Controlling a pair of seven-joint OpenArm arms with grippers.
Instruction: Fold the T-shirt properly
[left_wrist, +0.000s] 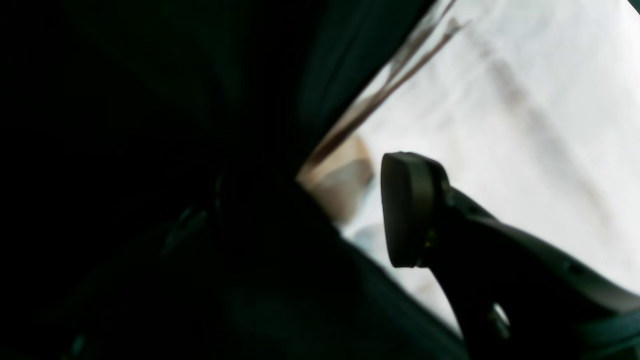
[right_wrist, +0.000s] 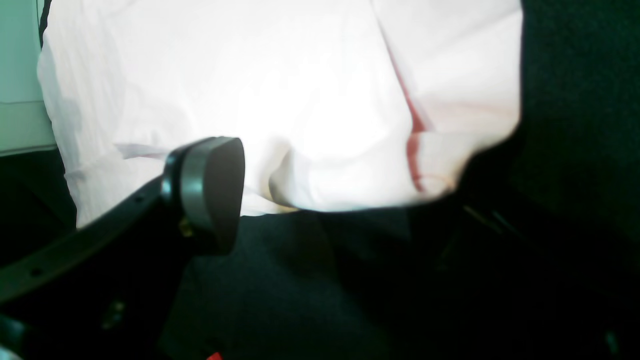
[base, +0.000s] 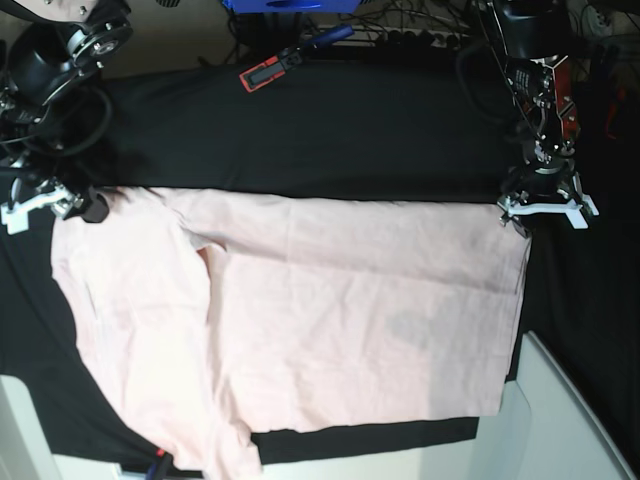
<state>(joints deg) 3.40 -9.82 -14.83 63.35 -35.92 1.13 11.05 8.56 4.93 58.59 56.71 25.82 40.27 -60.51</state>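
Note:
The pale pink T-shirt (base: 330, 320) lies spread flat, plain side up, on the black cloth (base: 330, 140). One sleeve is folded in at the left. My right gripper (base: 75, 205) is at the shirt's far left corner. In the right wrist view it (right_wrist: 350, 200) stands open, one pad (right_wrist: 215, 192) over the T-shirt (right_wrist: 250, 90) and its edge lying in the gap. My left gripper (base: 522, 215) is at the far right corner. In the left wrist view one pad (left_wrist: 407, 210) rests over the T-shirt (left_wrist: 500, 125); the other finger is lost in the dark, with the hem corner between them.
A red-and-black tool with a blue handle (base: 275, 68) lies on the cloth at the back. Cables (base: 420, 25) run behind it. A white table edge (base: 565, 420) shows at the near right and along the front.

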